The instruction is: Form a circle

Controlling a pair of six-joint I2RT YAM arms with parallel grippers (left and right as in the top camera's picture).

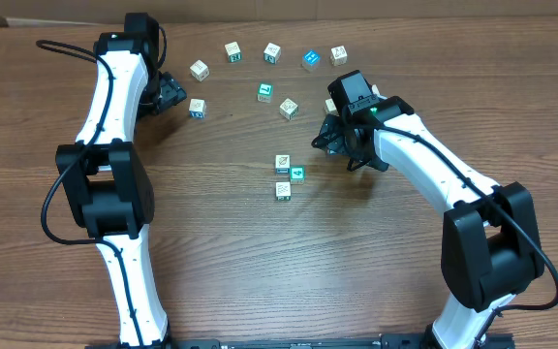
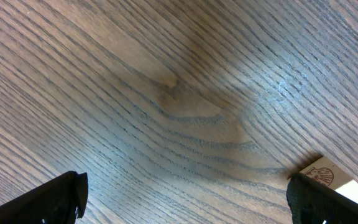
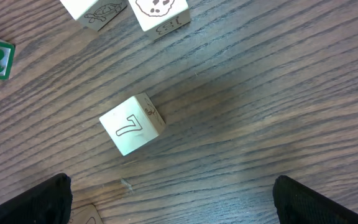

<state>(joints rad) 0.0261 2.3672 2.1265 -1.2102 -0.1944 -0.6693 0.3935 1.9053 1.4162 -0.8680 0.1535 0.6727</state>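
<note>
The circle [image 1: 272,52] is only a loose arc of cubes near the far edge of the tabletop [image 1: 211,271]; three cubes [image 1: 283,163] wait mid-table. Both the left gripper [image 2: 185,208] and the right gripper [image 3: 173,199] gape empty, the right over a numbered cube [image 3: 132,124], probably ready to straddle it.

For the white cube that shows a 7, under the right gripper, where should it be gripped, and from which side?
Grip the cube with the 7 by two opposite side faces, from straight above. It lies flat and apart from the other cubes, but turned askew to the open right gripper, so probably turn the wrist first.
</note>
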